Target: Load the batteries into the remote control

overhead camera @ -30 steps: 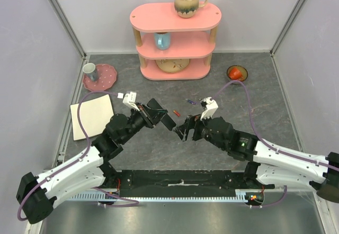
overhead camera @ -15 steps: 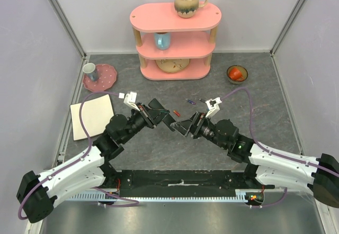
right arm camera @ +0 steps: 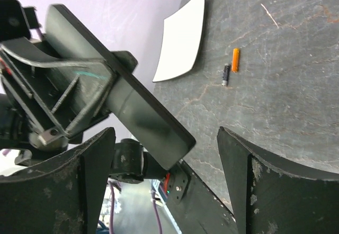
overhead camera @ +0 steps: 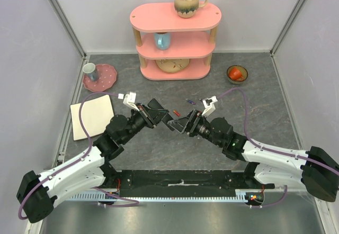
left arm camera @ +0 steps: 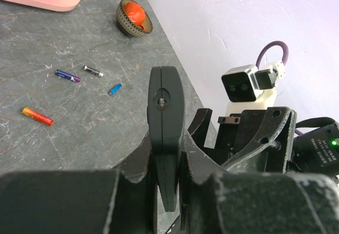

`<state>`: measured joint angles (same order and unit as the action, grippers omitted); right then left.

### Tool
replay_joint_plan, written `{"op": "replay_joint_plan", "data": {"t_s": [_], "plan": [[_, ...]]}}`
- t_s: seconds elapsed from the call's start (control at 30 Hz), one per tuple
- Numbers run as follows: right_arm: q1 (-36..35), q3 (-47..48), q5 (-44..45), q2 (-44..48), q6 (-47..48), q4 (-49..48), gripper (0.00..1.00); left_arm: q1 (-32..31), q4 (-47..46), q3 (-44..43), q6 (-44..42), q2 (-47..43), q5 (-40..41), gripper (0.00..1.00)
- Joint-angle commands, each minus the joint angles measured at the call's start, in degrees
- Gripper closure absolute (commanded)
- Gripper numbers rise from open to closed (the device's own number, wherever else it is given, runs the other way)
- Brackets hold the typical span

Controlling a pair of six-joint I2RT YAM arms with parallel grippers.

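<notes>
My left gripper [left arm camera: 168, 191] is shut on the remote control [left arm camera: 165, 123], a slim black bar seen edge-on and held off the table. In the top view the remote control [overhead camera: 175, 123] sits between both arms. My right gripper [right arm camera: 167, 138] is open, its fingers [right arm camera: 69, 191] standing either side of the remote control's [right arm camera: 132, 107] free end without touching it. Several batteries lie loose on the table: red-orange [left arm camera: 37, 116], purple [left arm camera: 68, 75], dark grey [left arm camera: 92, 71] and blue [left arm camera: 114, 89]. The red-orange battery [overhead camera: 176, 111] lies just behind the grippers.
A pink shelf [overhead camera: 175, 38] with a mug [overhead camera: 188, 2] stands at the back. A pink plate holding a cup [overhead camera: 99, 76] and a white sheet [overhead camera: 92, 116] are at the left. A bowl [overhead camera: 237, 73] with a red object is at the back right.
My right gripper has moved left and forward until its open jaws flank the remote's end, and they have narrowed slightly. The left arm and remote have stayed put.
</notes>
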<state>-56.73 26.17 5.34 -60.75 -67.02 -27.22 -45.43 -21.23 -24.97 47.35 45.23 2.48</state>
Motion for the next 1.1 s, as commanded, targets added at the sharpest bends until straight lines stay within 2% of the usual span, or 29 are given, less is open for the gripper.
{"op": "replay_joint_plan", "data": {"t_s": [0.0, 0.3, 0.57, 0.7, 0.9, 1.07], "plan": [[0.83, 0.28, 0.81, 0.11, -2.58, -6.79, 0.16, 0.17, -3.64, 0.62, 0.2, -0.67, 1.39, 0.98], [1.1, 0.72, -0.95, -3.32, -4.34, -9.34, 0.26, 0.17, -4.52, 1.24, 0.37, -1.02, 1.47, 0.98], [1.18, 0.28, -1.56, -4.02, -4.87, -9.08, 0.25, 0.17, -4.78, 1.24, 0.02, -1.55, 2.09, 0.98], [1.18, 0.37, -1.57, -4.11, -4.96, -8.9, 0.27, 0.17, -5.13, 1.24, 0.11, -1.29, 1.83, 0.98], [1.18, 0.55, -1.92, -4.64, -5.05, -8.81, 0.44, 0.17, -5.4, 1.5, 0.46, -1.73, 1.74, 0.98], [1.1, 0.37, -2.18, -5.08, -5.22, -9.08, 0.49, 0.17, -5.4, 1.15, 0.28, -1.81, 1.91, 0.98]]}}
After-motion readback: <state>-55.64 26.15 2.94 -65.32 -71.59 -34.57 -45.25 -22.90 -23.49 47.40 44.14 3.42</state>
